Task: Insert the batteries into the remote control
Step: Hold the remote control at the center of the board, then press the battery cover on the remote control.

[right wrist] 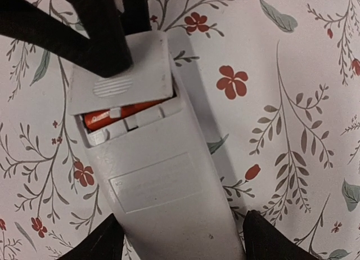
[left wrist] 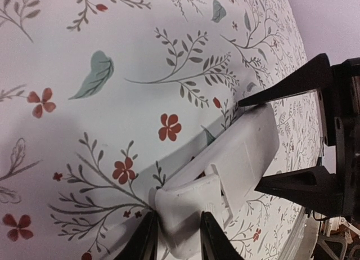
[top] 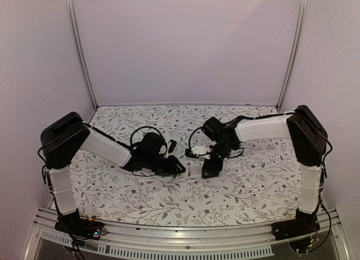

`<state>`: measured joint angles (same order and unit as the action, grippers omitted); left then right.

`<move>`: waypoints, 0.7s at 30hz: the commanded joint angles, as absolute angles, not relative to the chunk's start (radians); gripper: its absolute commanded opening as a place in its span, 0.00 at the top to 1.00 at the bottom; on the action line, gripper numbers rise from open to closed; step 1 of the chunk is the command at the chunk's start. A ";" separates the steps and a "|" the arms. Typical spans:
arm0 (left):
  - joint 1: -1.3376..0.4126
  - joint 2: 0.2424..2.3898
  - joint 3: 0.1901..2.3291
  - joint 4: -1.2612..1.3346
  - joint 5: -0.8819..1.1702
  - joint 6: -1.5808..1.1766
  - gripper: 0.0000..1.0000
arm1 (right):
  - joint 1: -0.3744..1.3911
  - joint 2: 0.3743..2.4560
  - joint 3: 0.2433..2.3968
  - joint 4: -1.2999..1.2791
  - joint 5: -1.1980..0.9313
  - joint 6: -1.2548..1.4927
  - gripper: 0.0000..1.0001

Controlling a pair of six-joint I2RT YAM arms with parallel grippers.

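Observation:
The remote control (right wrist: 163, 198) lies white back up on the flowered tablecloth, between the two arms (top: 193, 171). Its battery cover (right wrist: 140, 63) sits partly over the bay. The orange battery (right wrist: 115, 115) shows in the gap; the dark battery is hidden. My left gripper (left wrist: 177, 240) is shut on the cover (left wrist: 185, 206) at the remote's bay end. Its fingers (right wrist: 90, 40) show on the cover in the right wrist view. My right gripper (right wrist: 183, 246) is closing around the remote's other end, its fingers (left wrist: 287, 88) on both sides of the remote (left wrist: 247, 153).
The flowered cloth (top: 169, 198) covers the table. Pale walls and two metal posts (top: 81, 52) close in the back and sides. A metal rail (top: 185, 237) runs along the near edge. Cables loop over both wrists.

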<state>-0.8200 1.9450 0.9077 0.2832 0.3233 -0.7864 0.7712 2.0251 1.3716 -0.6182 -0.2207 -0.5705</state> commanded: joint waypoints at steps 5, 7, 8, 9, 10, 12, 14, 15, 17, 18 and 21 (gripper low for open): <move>-0.828 1.944 0.887 0.182 0.302 -0.791 0.73 | 0.811 2.052 1.388 -0.679 -0.203 -0.537 0.35; -0.832 1.946 0.894 0.173 0.298 -0.782 0.73 | 0.819 2.050 1.373 -0.667 -0.198 -0.529 0.37; -0.835 1.948 0.902 0.163 0.295 -0.776 0.73 | 0.821 2.045 1.365 -0.658 -0.199 -0.526 0.39; -0.837 1.953 0.911 0.154 0.293 -0.774 0.74 | 0.824 2.038 1.357 -0.650 -0.199 -0.520 0.40; -0.837 1.957 0.917 0.153 0.294 -0.773 0.74 | 0.825 2.035 1.351 -0.642 -0.198 -0.515 0.41; -0.839 1.968 0.935 0.143 0.296 -0.778 0.74 | 0.832 2.034 1.352 -0.640 -0.193 -0.502 0.45; -0.839 1.976 0.948 0.135 0.297 -0.778 0.75 | 0.836 2.033 1.352 -0.640 -0.191 -0.493 0.46; -0.840 1.979 0.953 0.129 0.298 -0.778 0.75 | 0.838 2.033 1.350 -0.636 -0.190 -0.493 0.46; -0.841 1.979 0.957 0.125 0.297 -0.777 0.75 | 0.843 2.031 1.346 -0.628 -0.190 -0.492 0.47; -0.841 1.979 0.960 0.120 0.294 -0.774 0.74 | 0.845 2.032 1.344 -0.625 -0.190 -0.491 0.47; -0.841 1.980 0.975 0.103 0.291 -0.763 0.72 | 0.848 2.035 1.345 -0.620 -0.189 -0.490 0.48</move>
